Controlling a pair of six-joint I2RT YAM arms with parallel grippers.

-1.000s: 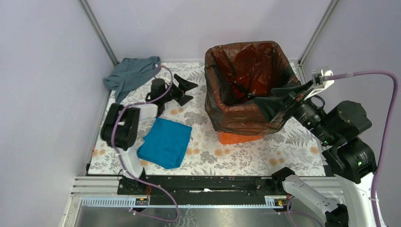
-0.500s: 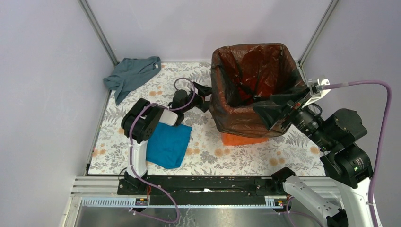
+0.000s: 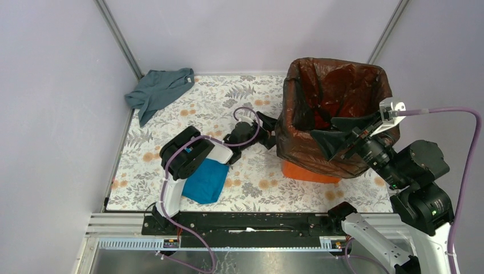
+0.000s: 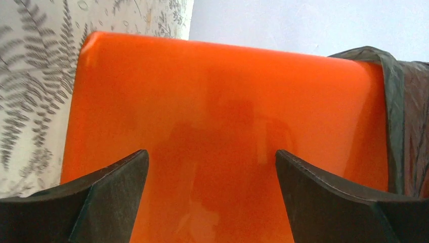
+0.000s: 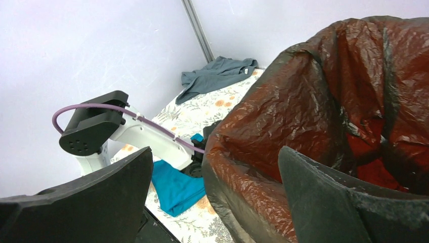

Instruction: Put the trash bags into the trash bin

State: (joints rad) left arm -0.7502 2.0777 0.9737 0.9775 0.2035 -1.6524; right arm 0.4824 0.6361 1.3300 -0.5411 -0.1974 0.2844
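The orange trash bin stands at the right of the table, lined with a dark translucent trash bag draped over its rim. My left gripper is open, low at the bin's left wall. In the left wrist view the orange wall fills the space ahead of the left gripper, with the bag's edge at the right. My right gripper is open at the bin's near rim. In the right wrist view the bag's rim lies between the spread fingers of the right gripper.
A grey cloth lies at the table's far left corner. A folded blue cloth lies partly under my left arm near the front. Both also show in the right wrist view, the grey cloth and the blue one. Walls close in on three sides.
The bin with its bag has slid to the right. My left gripper has swung right across the table to the bin's left wall. My right gripper has stayed almost in place.
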